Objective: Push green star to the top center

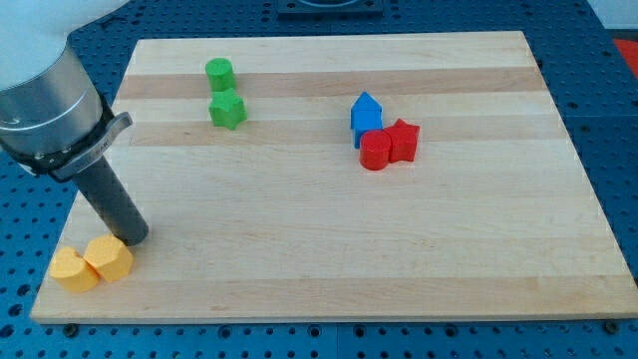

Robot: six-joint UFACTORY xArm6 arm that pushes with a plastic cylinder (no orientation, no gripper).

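Note:
The green star lies on the wooden board at the view's upper left, just below a green cylinder; the two nearly touch. My tip rests at the view's lower left, far below and left of the green star. It stands right beside the upper right edge of two yellow blocks.
A blue block, a red cylinder and a red star-like block cluster together right of centre, near the view's top. The arm's grey body hangs over the board's left edge.

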